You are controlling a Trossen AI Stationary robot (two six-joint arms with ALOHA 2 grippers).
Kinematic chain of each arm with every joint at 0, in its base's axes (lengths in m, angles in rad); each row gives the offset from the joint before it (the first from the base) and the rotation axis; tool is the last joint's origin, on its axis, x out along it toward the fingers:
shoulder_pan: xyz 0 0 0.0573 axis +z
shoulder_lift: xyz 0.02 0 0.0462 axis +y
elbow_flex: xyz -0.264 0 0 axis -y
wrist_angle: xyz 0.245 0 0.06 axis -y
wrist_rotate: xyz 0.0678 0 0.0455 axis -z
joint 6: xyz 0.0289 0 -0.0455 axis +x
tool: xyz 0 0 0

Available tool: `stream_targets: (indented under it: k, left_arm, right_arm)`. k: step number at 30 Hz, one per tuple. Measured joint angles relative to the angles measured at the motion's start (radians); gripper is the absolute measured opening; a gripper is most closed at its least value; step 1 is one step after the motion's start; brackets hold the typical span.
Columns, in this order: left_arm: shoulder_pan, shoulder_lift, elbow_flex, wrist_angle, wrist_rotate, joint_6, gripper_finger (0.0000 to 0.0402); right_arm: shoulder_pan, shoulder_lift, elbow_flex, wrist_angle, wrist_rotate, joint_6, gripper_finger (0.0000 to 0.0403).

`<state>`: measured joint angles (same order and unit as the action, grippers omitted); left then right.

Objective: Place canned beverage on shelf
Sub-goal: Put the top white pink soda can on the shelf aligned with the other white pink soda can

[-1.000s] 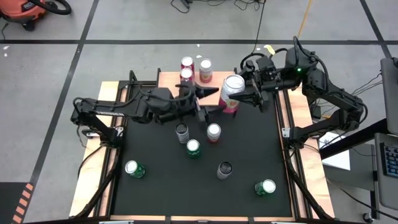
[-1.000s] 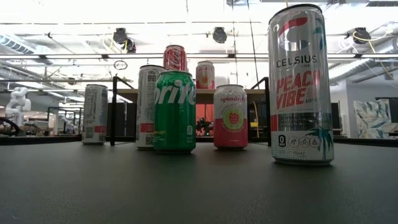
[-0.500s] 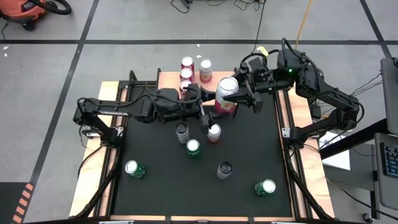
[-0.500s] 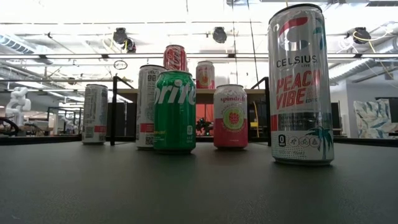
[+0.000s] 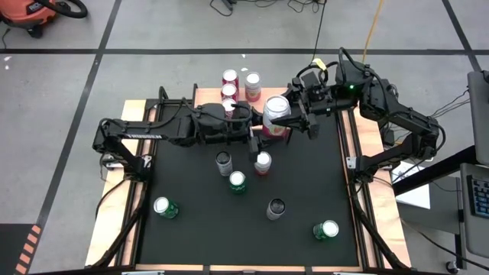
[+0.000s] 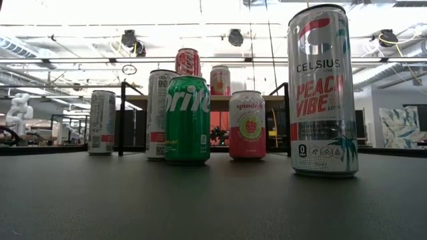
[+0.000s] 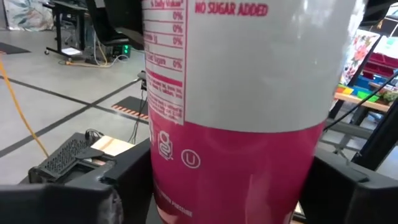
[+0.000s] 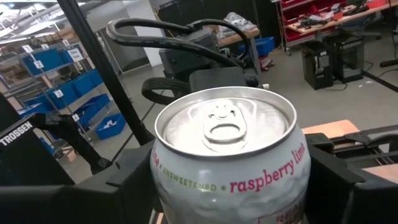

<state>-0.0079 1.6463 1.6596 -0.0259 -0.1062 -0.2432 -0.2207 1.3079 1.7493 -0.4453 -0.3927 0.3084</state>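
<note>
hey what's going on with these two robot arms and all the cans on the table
Both arms meet at one pink and white raspberry can, held over the near edge of the wooden shelf. The right gripper holds it near the top, and the left gripper has its fingers either side of the lower part. Three cans already stand on the shelf, and six more cans wait on the black mat.

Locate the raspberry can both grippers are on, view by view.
High: raspberry can at the mat's far edge, between the left gripper and right gripper, beside the shelf.
Low: not in it.
Left wrist: pink-and-white side fills the frame.
Right wrist: silver top, centre.
Shared landmark: the can's pink band.
</note>
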Motion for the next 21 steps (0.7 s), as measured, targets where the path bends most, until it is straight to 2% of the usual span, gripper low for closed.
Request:
stream_targets:
  k: [5,9,16,21]
  left_arm:
    - [0.002,0.0,0.0,-0.009,0.01,-0.003,0.0288]
    - [0.001,0.0,0.0,-0.01,0.013,0.012,0.0287]
    - [0.001,0.001,-0.002,-0.005,0.019,0.152,0.0286]
    - [0.001,0.012,-0.002,0.006,0.019,0.263,0.0285]
  right_arm:
    - [0.0,0.0,0.0,-0.015,0.0,0.009,0.0285]
    - [0.0,-0.003,0.0,-0.029,-0.003,0.022,0.031]
    - [-0.001,-0.03,0.086,-0.201,0.0,-0.01,0.038]
    - [0.0,-0.012,0.164,-0.265,0.0,-0.059,0.0394]
